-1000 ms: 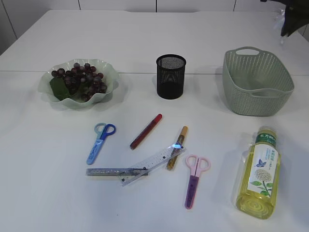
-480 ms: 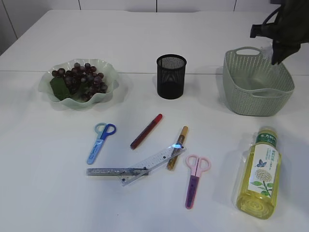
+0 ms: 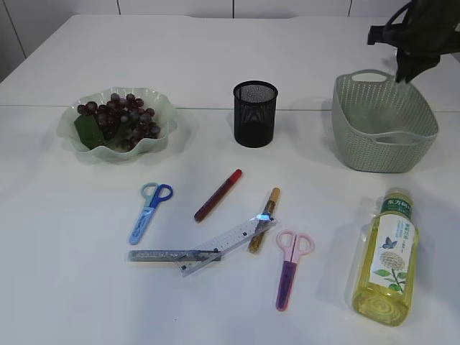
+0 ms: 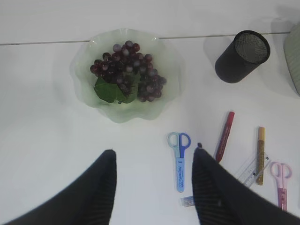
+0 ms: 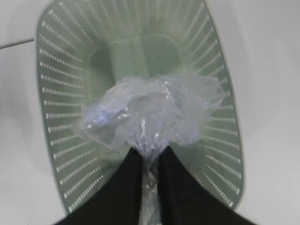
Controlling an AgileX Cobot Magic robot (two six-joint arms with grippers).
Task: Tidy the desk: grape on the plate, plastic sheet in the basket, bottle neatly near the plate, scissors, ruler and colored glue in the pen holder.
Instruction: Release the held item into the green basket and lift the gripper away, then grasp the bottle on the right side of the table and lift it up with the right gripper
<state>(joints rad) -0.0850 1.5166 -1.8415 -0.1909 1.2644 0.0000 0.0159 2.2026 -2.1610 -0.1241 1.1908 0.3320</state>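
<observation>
Two grippers in view. Left gripper point(image 4: 152, 187) hangs high over the white table point(image 3: 65, 287), fingers parted about halfway, nothing between them; under it the table top just below the green plate point(image 4: 89, 56), which holds the grape bunch point(image 4: 126, 70) and a leaf. Right of the plate stands the black mesh pen holder point(image 3: 254, 113), upright. In front, from the left: blue scissors point(image 3: 149, 211), a grey ruler point(image 3: 172, 255) with a clear ruler point(image 3: 226, 246) laid slantwise over its right end, a red glue pen point(image 3: 217, 195), a gold glue pen point(image 3: 264, 219) touching the clear ruler, and pink scissors point(image 3: 289, 267). Further right the bottle point(image 3: 384, 259) lies on its side, cap away from the camera. Far right, the green basket point(image 3: 424, 118); right gripper point(image 5: 150, 159) sits above it, fingers nearly together, with the neck of the crumpled plastic sheet point(image 5: 150, 112) between them; whether they still clamp it, cannot tell. The sheet hangs over the basket interior. Background: white panelled wall beyond the table.
</observation>
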